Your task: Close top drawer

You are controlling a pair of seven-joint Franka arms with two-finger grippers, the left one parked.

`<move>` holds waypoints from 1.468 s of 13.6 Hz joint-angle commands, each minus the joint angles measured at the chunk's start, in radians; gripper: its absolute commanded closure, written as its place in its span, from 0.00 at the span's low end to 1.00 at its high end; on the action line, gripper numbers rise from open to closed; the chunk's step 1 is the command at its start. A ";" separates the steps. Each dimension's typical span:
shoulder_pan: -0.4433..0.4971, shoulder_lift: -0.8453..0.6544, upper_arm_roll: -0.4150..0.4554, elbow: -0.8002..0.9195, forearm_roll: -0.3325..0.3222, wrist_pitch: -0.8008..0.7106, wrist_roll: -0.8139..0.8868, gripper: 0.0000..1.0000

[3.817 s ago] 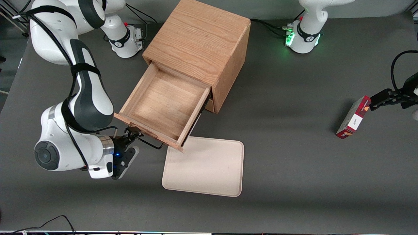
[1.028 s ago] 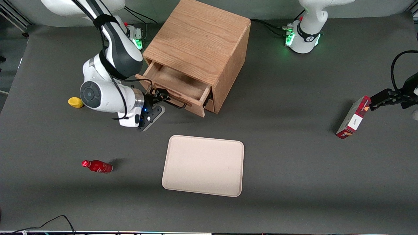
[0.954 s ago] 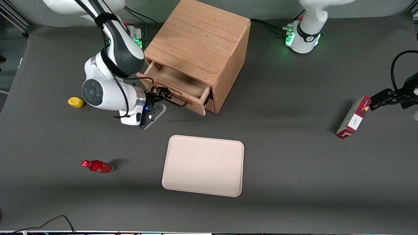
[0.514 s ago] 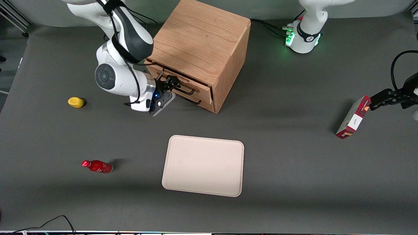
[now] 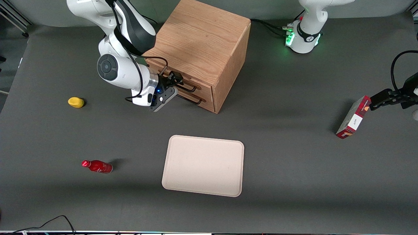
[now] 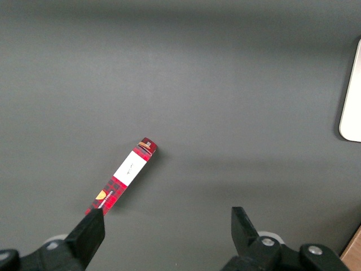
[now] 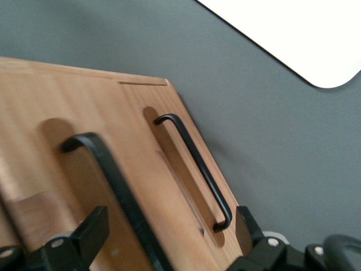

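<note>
1. Black two-finger gripper (image 5: 173, 79) at the front of the light-oak wooden cabinet (image 5: 199, 39), fingers spread wide on either side of a thin black wire handle (image 5: 188, 87), not clamped on it.
2. Shallow light-oak top drawer (image 5: 203, 89) sitting fully in, front level with the lower drawer (image 5: 204, 102).
3. Small yellow lump (image 5: 76, 102) at 9 o'clock from the gripper.
4. Beige rectangular tray (image 5: 203, 165) at 6 o'clock from the cabinet.
5. Red bottle (image 5: 97, 166) lying at 7 o'clock.
6. Red carton (image 5: 353, 117) at 3 o'clock, toward the parked arm's end.
</note>
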 commanded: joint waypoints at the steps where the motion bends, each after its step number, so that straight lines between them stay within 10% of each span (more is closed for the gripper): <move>1: -0.003 -0.032 -0.031 0.174 -0.055 -0.200 0.020 0.00; 9: -0.006 -0.258 -0.160 0.538 -0.464 -0.583 0.462 0.00; 14: -0.005 -0.507 -0.421 0.156 -0.427 -0.462 0.494 0.00; 20: -0.005 -0.475 -0.430 0.133 -0.411 -0.401 0.485 0.00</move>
